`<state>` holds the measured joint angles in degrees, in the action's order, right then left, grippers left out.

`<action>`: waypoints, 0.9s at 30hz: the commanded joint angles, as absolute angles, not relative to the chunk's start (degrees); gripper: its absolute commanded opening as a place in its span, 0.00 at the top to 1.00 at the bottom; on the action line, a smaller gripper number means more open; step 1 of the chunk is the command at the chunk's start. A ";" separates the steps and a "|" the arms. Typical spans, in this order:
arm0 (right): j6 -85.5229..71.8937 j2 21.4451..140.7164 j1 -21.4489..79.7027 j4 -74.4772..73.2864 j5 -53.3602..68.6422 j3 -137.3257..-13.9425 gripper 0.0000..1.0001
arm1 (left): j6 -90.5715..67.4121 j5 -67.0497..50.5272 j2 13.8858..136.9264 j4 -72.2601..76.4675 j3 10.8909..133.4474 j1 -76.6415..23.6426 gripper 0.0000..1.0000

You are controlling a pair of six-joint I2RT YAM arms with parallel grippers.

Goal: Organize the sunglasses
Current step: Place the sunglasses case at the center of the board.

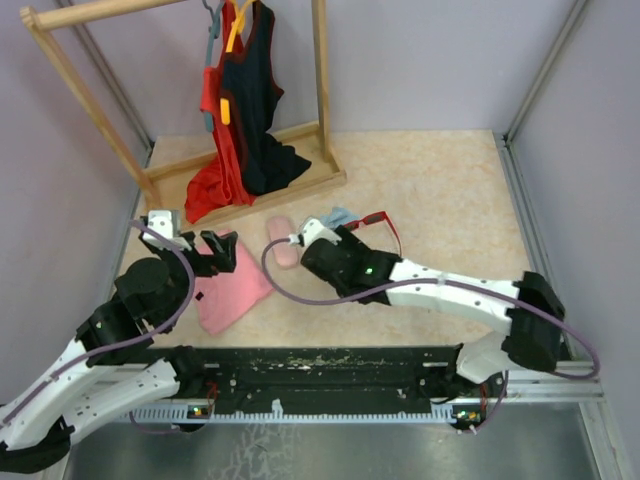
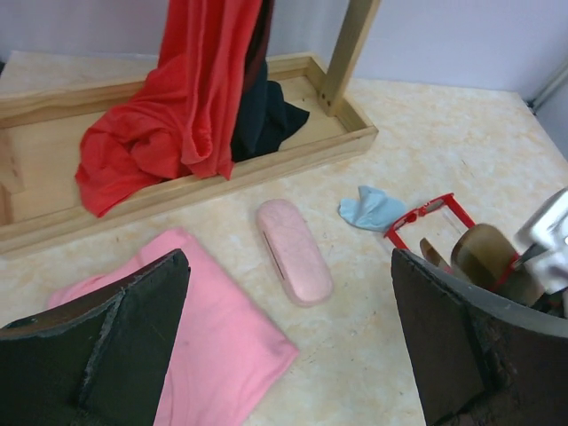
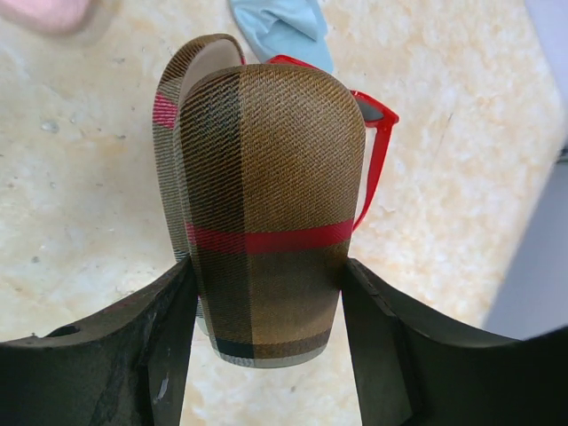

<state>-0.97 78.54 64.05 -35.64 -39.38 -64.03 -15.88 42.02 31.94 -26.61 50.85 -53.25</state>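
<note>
The red-framed sunglasses [image 3: 380, 151] lie on the table just behind a brown red-striped case [image 3: 266, 177]. My right gripper [image 3: 266, 284] is shut on that case and holds it upright, with its lid ajar to the left. From above, the right gripper [image 1: 332, 238] sits beside the red sunglasses [image 1: 378, 220]. The left wrist view also shows the red sunglasses [image 2: 428, 213] and the brown case [image 2: 484, 256]. My left gripper [image 2: 288, 346] is open and empty above the edge of a pink cloth [image 2: 213, 337]. The orange-yellow sunglasses are out of view.
A closed pink case [image 2: 293, 253] lies between the two grippers. A small light blue cloth [image 2: 371, 209] lies by the red sunglasses. A wooden rack base [image 2: 293, 155] with red and black garments [image 1: 235, 110] stands at the back left.
</note>
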 commanded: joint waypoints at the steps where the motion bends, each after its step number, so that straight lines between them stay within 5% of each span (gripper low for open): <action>1: 3.96 86.97 68.60 -37.51 -51.59 -71.23 0.99 | -15.37 47.67 30.25 -30.23 51.13 -53.36 0.00; 10: 7.78 105.36 72.88 -40.07 -60.17 -76.72 0.92 | -13.74 49.10 31.45 -30.74 51.42 -53.40 0.00; 27: 7.64 114.54 73.66 -36.55 -58.54 -74.51 0.66 | -15.52 46.61 29.10 -28.04 48.30 -53.35 0.00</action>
<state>7.79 113.60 73.01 -37.74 -56.71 -73.89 -14.79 47.77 29.76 -29.98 49.10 -53.25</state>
